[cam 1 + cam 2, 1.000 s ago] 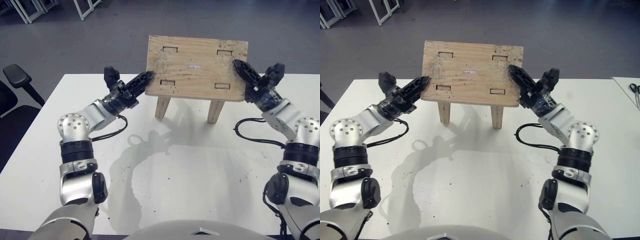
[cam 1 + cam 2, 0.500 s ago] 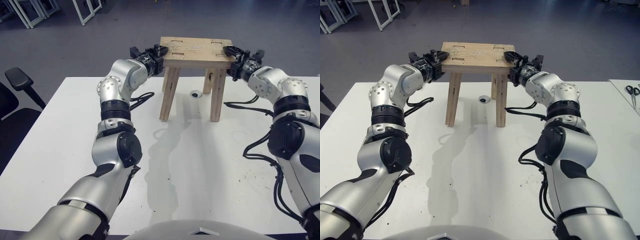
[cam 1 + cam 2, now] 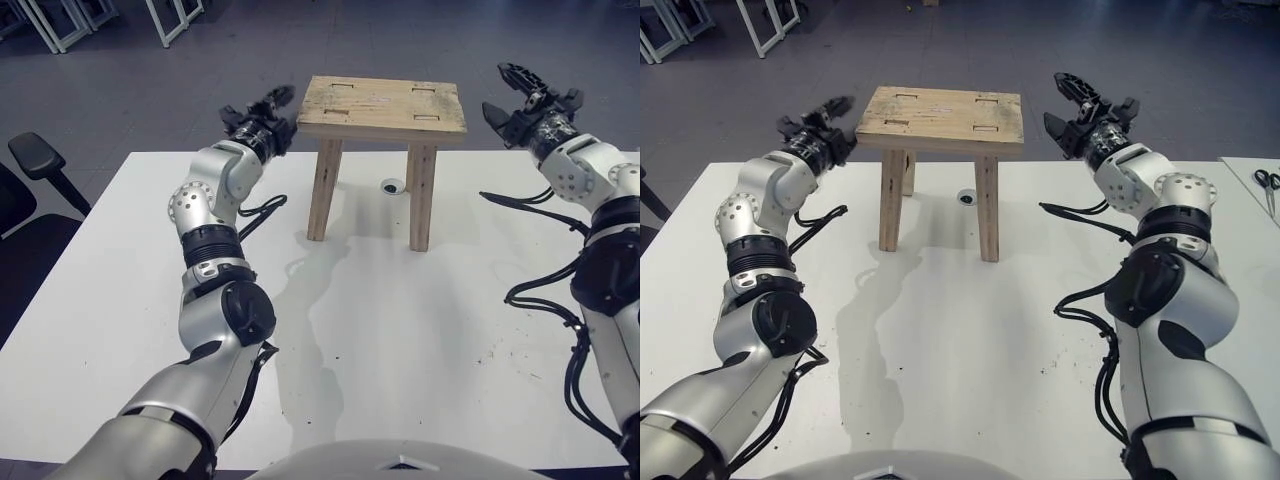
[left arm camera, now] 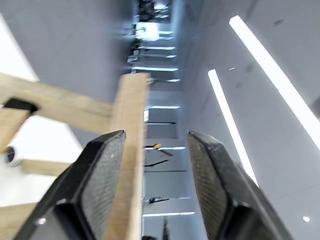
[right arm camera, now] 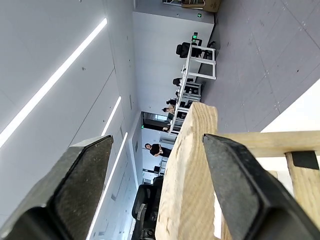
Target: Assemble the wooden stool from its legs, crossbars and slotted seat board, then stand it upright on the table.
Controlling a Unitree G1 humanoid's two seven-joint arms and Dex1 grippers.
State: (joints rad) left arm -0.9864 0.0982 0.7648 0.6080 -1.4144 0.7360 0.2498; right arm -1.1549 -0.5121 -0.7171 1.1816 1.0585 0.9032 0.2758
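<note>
Left gripper (image 3: 256, 109) and right gripper (image 3: 498, 90) open, empty, either side of upright stool (image 3: 383, 103)

The stool (image 3: 382, 105) stands upright on the far middle of the table (image 3: 400, 340). The left gripper (image 3: 278, 108) hangs just beside the seat's left edge. The right gripper (image 3: 495, 88) is off the seat's right edge, apart from it. A cable hole (image 3: 391, 186) lies in the tabletop beneath the seat, behind the front legs. A chair (image 3: 35, 160) stands left of the table.
</note>
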